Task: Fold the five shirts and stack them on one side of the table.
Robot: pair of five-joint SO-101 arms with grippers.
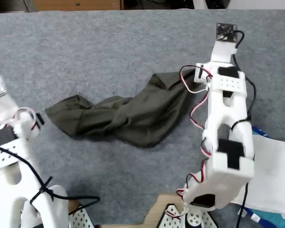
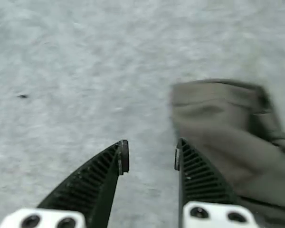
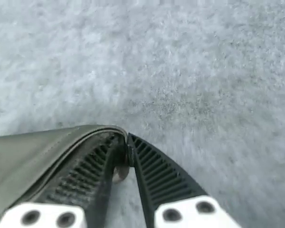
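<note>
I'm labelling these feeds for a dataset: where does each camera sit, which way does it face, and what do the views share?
High view: fixed overhead, facing down on the grey table, the olive shirt, the left arm and the right arm.
Left wrist view: on the left arm's wrist, facing down past the open left gripper at the table, the shirt beside one finger.
Right wrist view: on the right arm's wrist, facing along the right gripper, shut on the shirt's edge.
Shared: all three show shirt and table.
</note>
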